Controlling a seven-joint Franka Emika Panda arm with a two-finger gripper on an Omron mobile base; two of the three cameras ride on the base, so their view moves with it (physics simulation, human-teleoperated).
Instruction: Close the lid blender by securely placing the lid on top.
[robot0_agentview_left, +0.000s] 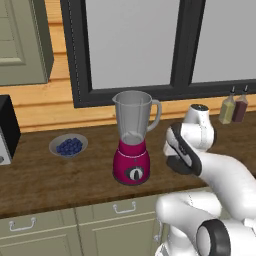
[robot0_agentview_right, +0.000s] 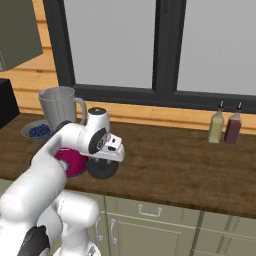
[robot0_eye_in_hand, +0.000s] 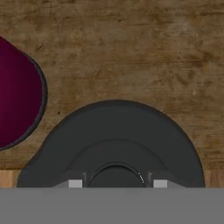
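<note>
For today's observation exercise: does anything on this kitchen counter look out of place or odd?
Only one thing: the blender stands open-topped, while the lid is held above the counter beside its pink base, in the gripper. Nothing looks spilled or damaged.

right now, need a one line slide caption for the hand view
Hand camera looking down on the flat round black lid held above the wooden counter, beside the blender's magenta base.

The lid (robot0_eye_in_hand: 118, 140) looks like matt black plastic, smooth, held above a counter (robot0_eye_in_hand: 131, 52) of dark, grainy wood with a dull finish. The blender (robot0_agentview_left: 131, 137) has a glossy magenta plastic base under a clear, smooth grey jar.
</note>
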